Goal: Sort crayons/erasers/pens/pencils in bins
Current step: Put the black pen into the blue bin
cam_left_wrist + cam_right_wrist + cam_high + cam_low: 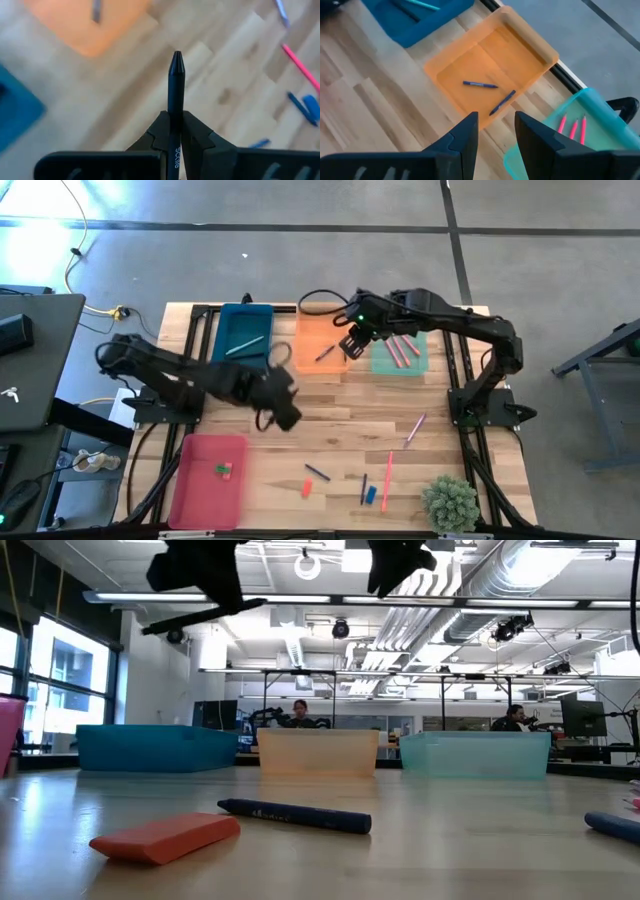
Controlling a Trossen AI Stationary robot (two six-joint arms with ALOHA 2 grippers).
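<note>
Clamped between my left gripper's (pixel 175 131) fingers is a dark pen (pixel 175 85), its long axis running straight out ahead of the wrist with the tip pointing forward. From above, that gripper (pixel 284 408) hangs over the bare middle of the table (pixel 330 430), just short of the orange bin (pixel 312 365) and beside the dark teal bin (pixel 243 330).

Everything turns on one thing: the orange bin lies ahead and off to one side of the pen's tip, and it already holds two dark blue crayons (pixel 480 84), so I judge that this pen belongs in the dark teal bin, with the other pens. I would carry it the short way over the near rim before letting go.

My right gripper (pixel 495 131) hovers over the near edge of that same orange bin, fingers apart and holding nothing. It sits between the orange bin and the mint green bin (pixel 400 354), which holds pink sticks (pixel 401 348). The right arm is nearer the bin than my left.

Farther out, the pink-red bin (pixel 208 480) holds small erasers (pixel 224 470), and loose items remain along the table's near side: an orange eraser (pixel 165 837), a dark blue crayon-like stick (pixel 293 815), a long pink stick (pixel 387 480).
</note>
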